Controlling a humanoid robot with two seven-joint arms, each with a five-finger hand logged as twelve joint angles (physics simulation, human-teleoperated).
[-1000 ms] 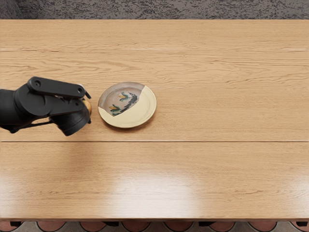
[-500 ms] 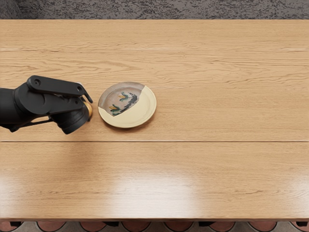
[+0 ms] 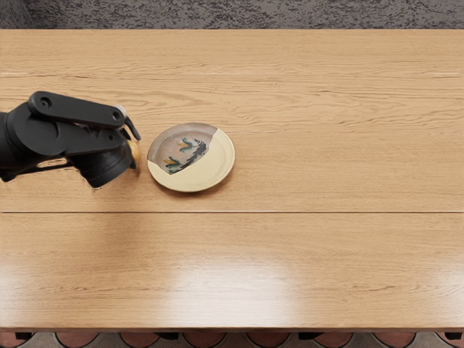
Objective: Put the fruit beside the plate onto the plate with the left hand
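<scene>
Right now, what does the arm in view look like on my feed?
Only the left arm shows: matte black all over, built from rounded, bulbous segments. A flat black bar with round pivot ends runs along its top. The left hand is the same black, with a rounded housing. No cables, markings or other colours are visible.

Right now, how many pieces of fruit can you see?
1. A yellow sliver of fruit shows at the edge of the left hand, just left of the plate. The hand covers most of it and could hide more.
</scene>
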